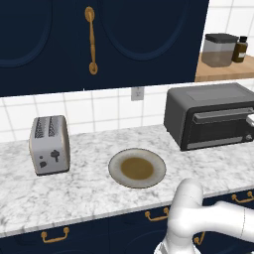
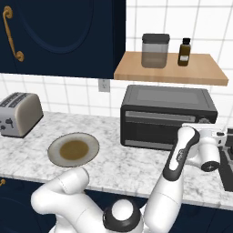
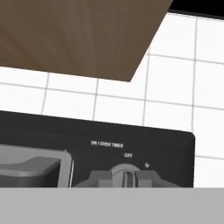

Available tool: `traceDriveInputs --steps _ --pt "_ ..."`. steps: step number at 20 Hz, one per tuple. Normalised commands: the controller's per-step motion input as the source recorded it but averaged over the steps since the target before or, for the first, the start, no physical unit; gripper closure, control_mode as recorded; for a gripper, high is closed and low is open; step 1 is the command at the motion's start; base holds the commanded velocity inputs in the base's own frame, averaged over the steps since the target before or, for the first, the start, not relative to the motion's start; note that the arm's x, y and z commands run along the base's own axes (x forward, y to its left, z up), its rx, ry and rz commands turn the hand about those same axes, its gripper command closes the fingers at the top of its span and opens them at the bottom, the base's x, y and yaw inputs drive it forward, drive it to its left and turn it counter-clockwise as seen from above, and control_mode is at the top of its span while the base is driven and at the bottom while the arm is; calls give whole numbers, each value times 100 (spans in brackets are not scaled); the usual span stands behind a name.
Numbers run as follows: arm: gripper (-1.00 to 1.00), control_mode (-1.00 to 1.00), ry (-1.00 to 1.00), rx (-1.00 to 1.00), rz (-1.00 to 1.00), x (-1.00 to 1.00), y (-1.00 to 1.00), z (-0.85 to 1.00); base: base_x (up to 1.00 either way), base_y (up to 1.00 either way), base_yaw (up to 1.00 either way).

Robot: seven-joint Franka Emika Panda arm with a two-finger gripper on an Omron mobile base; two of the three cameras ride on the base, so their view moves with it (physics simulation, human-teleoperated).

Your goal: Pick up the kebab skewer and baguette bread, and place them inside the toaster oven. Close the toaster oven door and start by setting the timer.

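- The toaster oven (image 2: 167, 116) is seen at the back of the marble tabletop (image 2: 123, 166), against the tiled wall, under a wooden shelf (image 2: 170, 68).
- The toaster oven door (image 2: 159, 127) is shut flat against the front, its grey bar handle (image 1: 223, 115) running across the top of the window.
- At the oven's right end, the timer knob (image 3: 124, 177) is between the gripper's fingers — in the hand view the two dark finger tips stand on either side of it with a gap still showing, so the jaws are not clenched on the knob. The words "ON / OVEN TIMER" and "OFF" are printed just above it.
- Neither the kebab skewer nor the baguette bread can be made out through the dark window.
- A round plate (image 1: 137, 167) lies in front of the oven to its left, with a brown centre.
- A silver two-slot toaster (image 1: 49, 144) is set well apart at the left of the tabletop.
- A lidded jar (image 2: 155, 50) and a small brown bottle (image 2: 184, 52) are stood on the shelf.
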Motion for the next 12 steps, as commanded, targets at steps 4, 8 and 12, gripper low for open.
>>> traceDriveInputs --steps 4,8,12 --pt "100 -100 0 0 0 6 2 0 0 0 0" --pt "100 -100 0 1 0 6 0 0 0 0 0" --pt "100 -100 0 0 0 7 9 0 0 0 0"
